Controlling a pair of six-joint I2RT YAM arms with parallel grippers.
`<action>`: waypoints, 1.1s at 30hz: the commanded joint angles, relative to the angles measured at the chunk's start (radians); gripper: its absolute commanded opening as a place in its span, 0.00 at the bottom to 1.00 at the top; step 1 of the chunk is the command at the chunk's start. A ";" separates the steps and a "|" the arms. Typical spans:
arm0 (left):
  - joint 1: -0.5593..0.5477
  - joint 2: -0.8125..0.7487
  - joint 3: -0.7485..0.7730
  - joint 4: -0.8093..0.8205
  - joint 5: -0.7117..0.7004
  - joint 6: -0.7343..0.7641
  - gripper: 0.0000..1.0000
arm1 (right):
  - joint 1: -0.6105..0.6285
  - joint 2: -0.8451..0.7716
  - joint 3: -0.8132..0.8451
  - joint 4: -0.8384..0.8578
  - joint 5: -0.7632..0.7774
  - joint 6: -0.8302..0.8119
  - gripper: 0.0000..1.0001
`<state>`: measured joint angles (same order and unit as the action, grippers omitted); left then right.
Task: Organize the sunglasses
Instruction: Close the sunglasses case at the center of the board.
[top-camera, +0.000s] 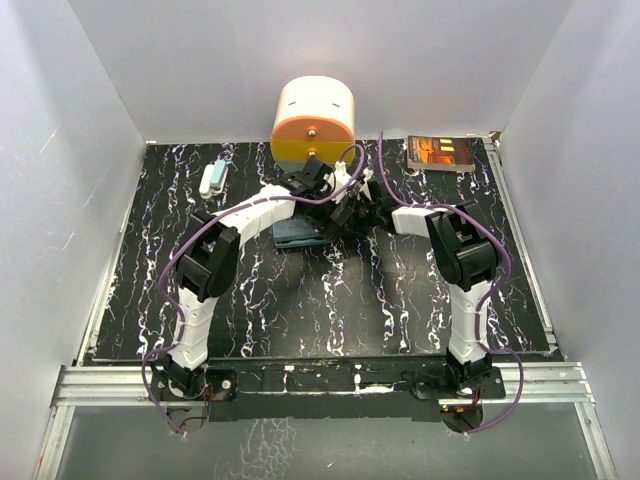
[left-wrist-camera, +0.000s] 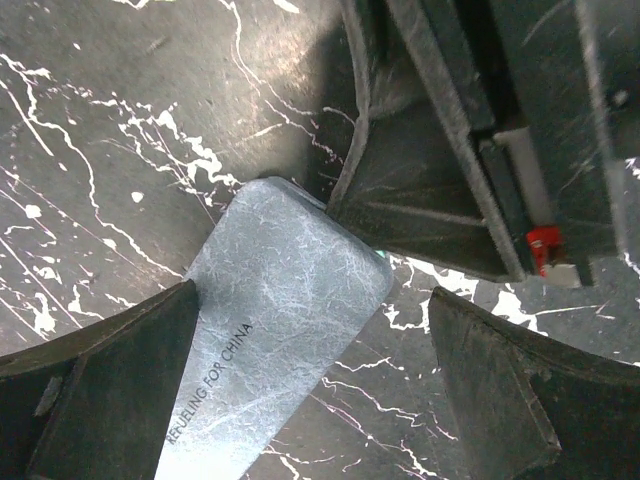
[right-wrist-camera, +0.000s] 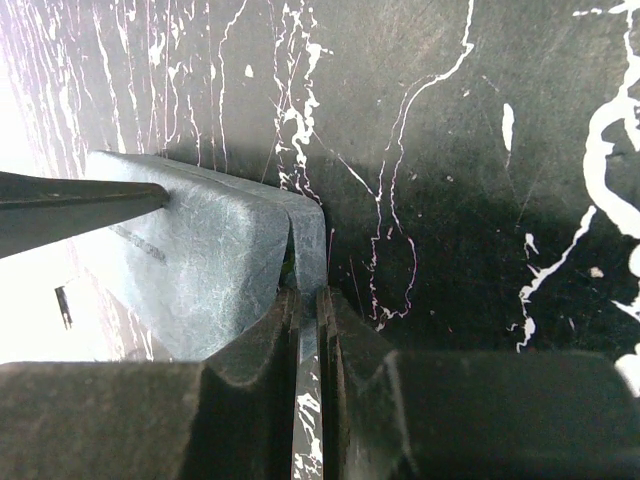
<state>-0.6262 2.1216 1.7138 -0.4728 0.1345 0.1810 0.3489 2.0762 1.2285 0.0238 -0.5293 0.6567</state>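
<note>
The grey-blue case (top-camera: 296, 236) lies closed on the black marbled table, mid-back. In the left wrist view the case (left-wrist-camera: 280, 300) shows printed lettering. My left gripper (left-wrist-camera: 312, 300) is open just above it, with one finger over the case and the other over bare table. It sits by the case's far side in the top view (top-camera: 322, 200). My right gripper (right-wrist-camera: 308, 300) is shut on a thin edge of the case (right-wrist-camera: 200, 250), and in the top view (top-camera: 345, 218) it is at the case's right end. The sunglasses are hidden from every view.
A cream and orange cylinder (top-camera: 313, 122) stands at the back, right behind both grippers. A dark, orange-printed book (top-camera: 441, 153) lies at the back right. A small white and teal object (top-camera: 213, 178) lies at the back left. White walls enclose the table.
</note>
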 joint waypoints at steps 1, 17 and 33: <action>-0.004 -0.022 -0.042 -0.007 0.013 -0.024 0.96 | -0.018 0.001 -0.046 -0.020 -0.031 -0.026 0.08; -0.004 -0.018 -0.125 0.020 0.008 -0.016 0.94 | -0.105 0.008 -0.133 0.128 -0.267 0.004 0.36; -0.005 -0.106 -0.007 -0.057 0.049 -0.012 0.94 | -0.134 -0.024 -0.182 0.139 -0.248 -0.009 0.29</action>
<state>-0.6315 2.1189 1.6226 -0.4755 0.1501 0.1738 0.2195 2.0857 1.0618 0.2317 -0.8837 0.7261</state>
